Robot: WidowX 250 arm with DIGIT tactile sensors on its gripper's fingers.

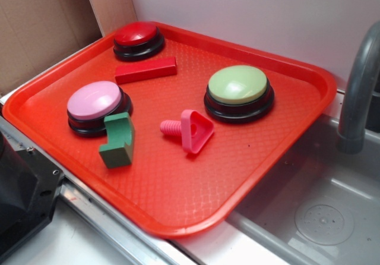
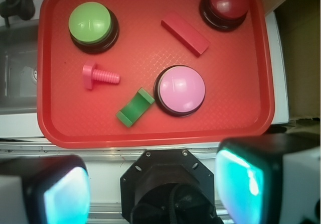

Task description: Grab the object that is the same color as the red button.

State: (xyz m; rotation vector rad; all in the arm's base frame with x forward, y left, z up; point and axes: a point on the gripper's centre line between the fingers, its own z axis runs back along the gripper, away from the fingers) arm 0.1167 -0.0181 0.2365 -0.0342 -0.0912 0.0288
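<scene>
On one red tray [image 1: 309, 75] we count three dome buttons, the red button [image 1: 138, 39], a pink-domed button [image 1: 96, 106] and a green-domed button [image 1: 238, 91], plus one red block [image 1: 146, 70], one pink screw [image 1: 189, 130] and one green notched block [image 1: 118, 140]. The red block, long, flat, plain and glossy, lies on the tray just beside the red button, between it and the pink one. We see our claw [image 2: 150, 184] spread apart, well short of the tray; no writing is legible.
</scene>
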